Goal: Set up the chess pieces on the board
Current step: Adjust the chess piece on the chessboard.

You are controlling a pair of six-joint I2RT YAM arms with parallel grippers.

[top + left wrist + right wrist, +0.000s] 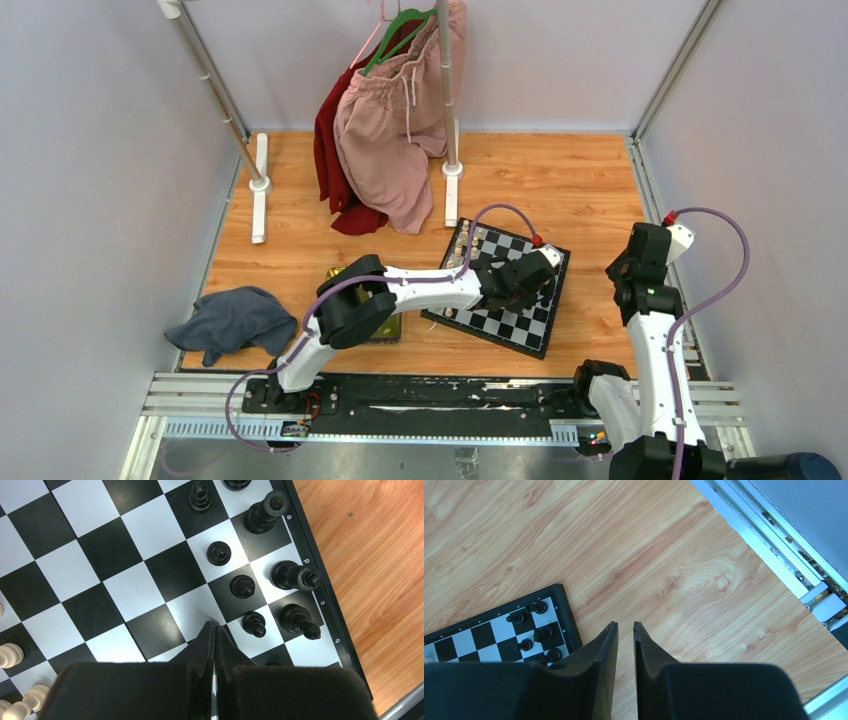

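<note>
The board (pixel 520 325) lies right of centre on the wooden table. My left gripper (pixel 532 272) hangs over its right side, shut and empty. In the left wrist view its tips (pixel 215 625) meet just above a square, left of a black pawn (pixel 254 623). More black chess pieces stand along the board's edge: pawns (pixel 242 586) (pixel 218 553) and taller figures (pixel 298 620) (pixel 294 575) (pixel 264 512). Pale pieces (pixel 10 655) stand at the lower left. My right gripper (pixel 625 626) is slightly open and empty above bare wood, right of the board's corner (pixel 566 622).
A yellow-green tray (pixel 392 328) lies partly under the left arm. A dark grey cloth (pixel 232 320) lies at the left. A clothes rack with pink and red garments (pixel 395 130) stands at the back, with white feet (pixel 452 190) (pixel 259 185). An aluminium rail (pixel 774 550) borders the table's right side.
</note>
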